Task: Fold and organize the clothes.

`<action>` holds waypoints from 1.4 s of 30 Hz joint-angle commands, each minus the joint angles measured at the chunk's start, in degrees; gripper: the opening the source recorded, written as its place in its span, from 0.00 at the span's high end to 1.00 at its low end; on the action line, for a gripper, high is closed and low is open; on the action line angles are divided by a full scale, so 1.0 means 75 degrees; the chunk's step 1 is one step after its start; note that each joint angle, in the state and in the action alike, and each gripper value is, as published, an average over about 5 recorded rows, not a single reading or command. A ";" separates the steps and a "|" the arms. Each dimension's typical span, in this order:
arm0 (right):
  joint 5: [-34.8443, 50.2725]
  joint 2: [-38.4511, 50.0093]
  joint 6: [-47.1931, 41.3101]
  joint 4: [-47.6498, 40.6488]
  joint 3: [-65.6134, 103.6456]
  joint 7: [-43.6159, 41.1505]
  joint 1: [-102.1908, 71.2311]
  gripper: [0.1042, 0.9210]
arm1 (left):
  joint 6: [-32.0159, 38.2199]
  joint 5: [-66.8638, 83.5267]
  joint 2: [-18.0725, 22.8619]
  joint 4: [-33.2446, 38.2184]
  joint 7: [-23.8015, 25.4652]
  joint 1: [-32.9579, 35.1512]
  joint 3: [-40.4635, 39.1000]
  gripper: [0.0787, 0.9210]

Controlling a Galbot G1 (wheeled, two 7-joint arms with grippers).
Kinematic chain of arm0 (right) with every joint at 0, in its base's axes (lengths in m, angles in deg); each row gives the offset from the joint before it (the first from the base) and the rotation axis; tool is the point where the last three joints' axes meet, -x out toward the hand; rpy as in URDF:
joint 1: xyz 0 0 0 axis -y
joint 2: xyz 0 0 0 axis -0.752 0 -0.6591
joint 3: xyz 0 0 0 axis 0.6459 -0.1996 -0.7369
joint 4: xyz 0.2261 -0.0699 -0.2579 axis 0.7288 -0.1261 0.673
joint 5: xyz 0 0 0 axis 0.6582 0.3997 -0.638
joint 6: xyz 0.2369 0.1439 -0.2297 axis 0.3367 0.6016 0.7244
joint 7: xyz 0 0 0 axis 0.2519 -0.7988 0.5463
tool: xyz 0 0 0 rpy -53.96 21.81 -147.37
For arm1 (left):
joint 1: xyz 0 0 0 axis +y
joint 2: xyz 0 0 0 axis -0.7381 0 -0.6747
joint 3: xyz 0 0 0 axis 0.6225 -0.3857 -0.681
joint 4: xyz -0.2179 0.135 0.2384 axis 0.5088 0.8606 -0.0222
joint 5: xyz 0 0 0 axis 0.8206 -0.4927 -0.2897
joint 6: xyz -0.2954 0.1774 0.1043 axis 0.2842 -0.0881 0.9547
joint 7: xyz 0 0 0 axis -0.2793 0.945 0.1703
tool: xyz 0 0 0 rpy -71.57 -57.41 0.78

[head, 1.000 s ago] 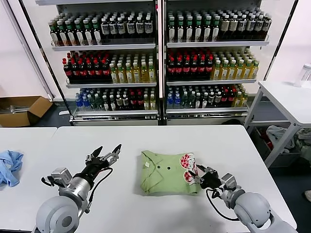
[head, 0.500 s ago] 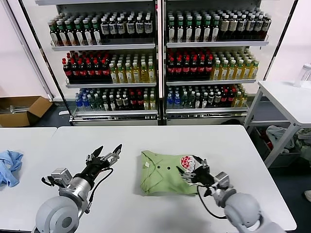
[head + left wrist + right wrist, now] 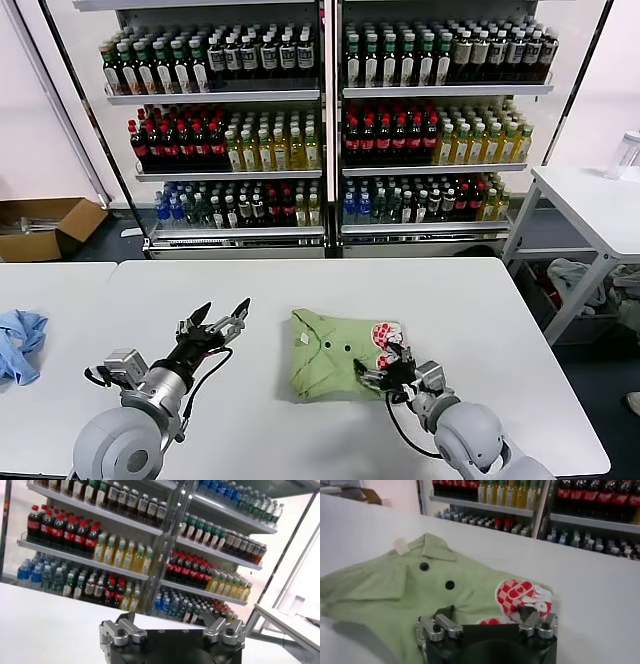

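Observation:
A light green polo shirt lies folded on the white table, collar and buttons up, with the red-and-white checkered print on its right part. In the right wrist view the shirt fills the near field. My right gripper is open, low over the shirt's right part by the print; its fingers stand wide apart over the fabric, and I cannot tell whether they touch it. My left gripper is open and empty, held above the table to the left of the shirt, pointing at the shelves.
A blue cloth lies on the adjoining table at the far left. Drink coolers full of bottles stand behind the table. A cardboard box sits on the floor at left, and a side table stands at right.
My right gripper has moved left from the shirt's right edge onto its printed part. The shirt's right edge has shifted slightly left. The left arm has not moved.

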 commanded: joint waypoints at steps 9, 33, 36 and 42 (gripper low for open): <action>-0.0261 -0.1456 0.0146 -0.1454 -0.1826 0.0144 0.1638 0.12 | -0.0001 -0.0069 0.0023 0.0033 0.0021 0.0093 -0.0033 0.12; 0.0624 -0.0033 0.1165 0.1856 0.1755 -0.0131 -0.0432 0.12 | 0.0123 -0.0465 -0.0021 -0.0127 0.0611 0.0088 0.0291 0.12; 0.0599 -0.0022 0.1507 0.1946 0.3041 -0.0505 -0.1430 0.12 | 0.0213 -0.0620 -0.0070 -0.0188 0.0879 0.0114 0.0437 0.12; -0.0278 -0.0554 0.2197 0.1753 0.4757 -0.0962 -0.3293 0.12 | 0.0547 -0.1322 -0.0073 -0.0375 0.1591 0.0318 0.0828 0.12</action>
